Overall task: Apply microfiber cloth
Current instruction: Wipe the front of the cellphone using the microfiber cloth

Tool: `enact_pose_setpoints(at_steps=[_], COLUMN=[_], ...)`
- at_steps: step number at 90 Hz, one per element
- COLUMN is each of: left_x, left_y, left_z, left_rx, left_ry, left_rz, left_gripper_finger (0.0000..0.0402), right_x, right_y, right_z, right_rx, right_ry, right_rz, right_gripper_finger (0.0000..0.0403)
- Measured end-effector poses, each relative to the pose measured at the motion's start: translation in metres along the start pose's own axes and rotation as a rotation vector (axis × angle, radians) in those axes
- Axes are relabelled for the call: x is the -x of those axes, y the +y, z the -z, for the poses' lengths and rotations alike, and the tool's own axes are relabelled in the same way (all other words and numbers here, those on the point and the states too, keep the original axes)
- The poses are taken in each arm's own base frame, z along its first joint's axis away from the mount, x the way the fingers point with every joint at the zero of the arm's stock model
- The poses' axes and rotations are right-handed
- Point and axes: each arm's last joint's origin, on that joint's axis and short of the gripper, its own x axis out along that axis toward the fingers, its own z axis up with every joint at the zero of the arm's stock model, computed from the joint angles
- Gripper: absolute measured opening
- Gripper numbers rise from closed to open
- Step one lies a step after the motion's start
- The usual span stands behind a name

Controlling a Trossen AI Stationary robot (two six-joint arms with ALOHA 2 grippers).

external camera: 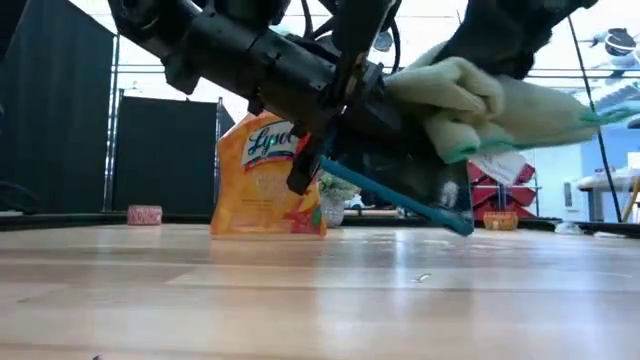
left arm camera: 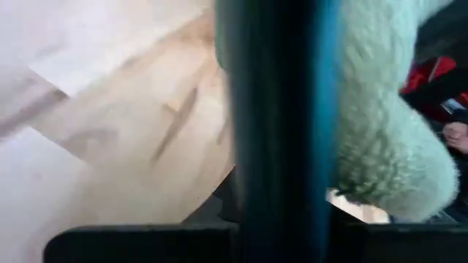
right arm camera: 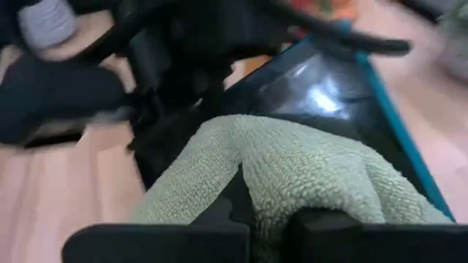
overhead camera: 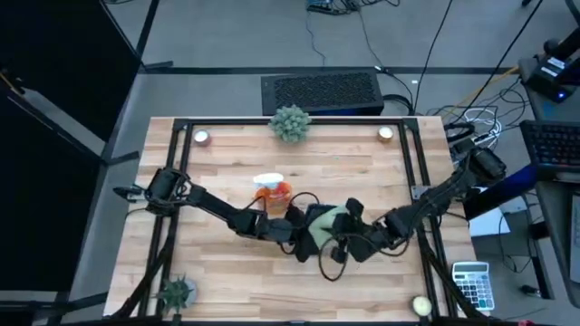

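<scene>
Right gripper (overhead camera: 349, 228) clamped on the microfiber cloth (overhead camera: 328, 224), pressing it against the tablet (external camera: 395, 198). Left gripper (overhead camera: 294, 228) gripping that tablet by its edge, holding it tilted and off the table (overhead camera: 362, 163) at mid-table. Orange spray bottle (overhead camera: 275, 193) upright just behind, contents probably impossible to judge.

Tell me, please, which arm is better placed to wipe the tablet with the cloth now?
The right arm, probably. Its tool is closed on the microfiber cloth, which already lies against the dark tablet. The left tool seems to be holding the tablet tilted above the table, so it looks occupied.
</scene>
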Motion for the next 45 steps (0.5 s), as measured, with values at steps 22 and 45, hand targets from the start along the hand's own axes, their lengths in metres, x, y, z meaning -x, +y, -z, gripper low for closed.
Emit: enact_pose_setpoints(at_steps=[22, 45], left_x=[0.001, 0.001], left_y=[-0.002, -0.003], left_z=[0.003, 0.004], left_rx=[-0.035, -0.037], left_ry=[0.030, 0.029], left_rz=[0.019, 0.021], left_gripper_finger=[0.0015, 0.0015], right_x=[-0.012, -0.001], right_y=[0.013, 0.010], right_z=[-0.006, 0.011], right_rx=[0.005, 0.030], right_ry=[-0.058, 0.059], right_rz=[-0.099, -0.043], right_gripper_finger=[0.0002, 0.0002])
